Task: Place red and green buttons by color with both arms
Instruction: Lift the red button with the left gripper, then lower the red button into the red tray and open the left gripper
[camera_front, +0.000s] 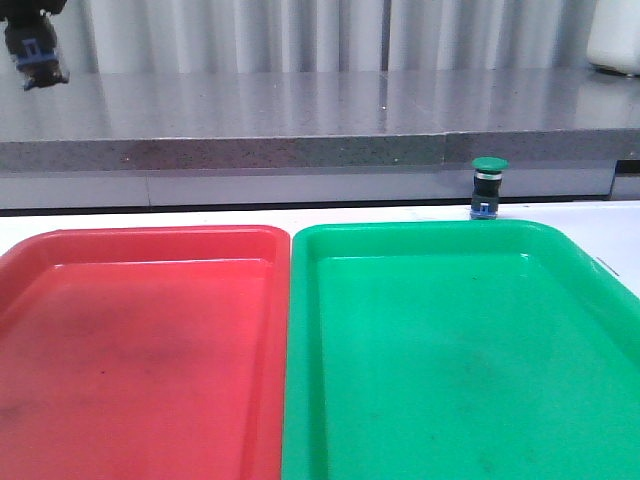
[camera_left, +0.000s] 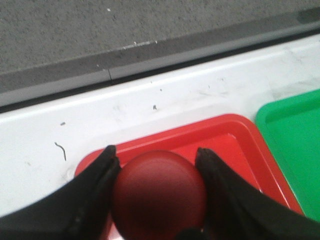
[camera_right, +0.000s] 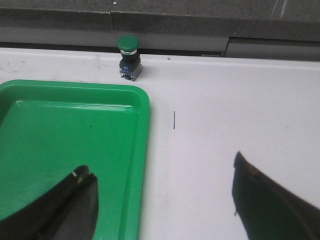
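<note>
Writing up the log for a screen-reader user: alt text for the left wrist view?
The left gripper is shut on the red button, its dark fingers clamping the round cap, above a corner of the red tray. The green tray sits beside it on the white table.

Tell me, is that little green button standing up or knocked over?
Standing up. The green button sits on its blue base, cap on top, on the white table beside the green tray.
</note>
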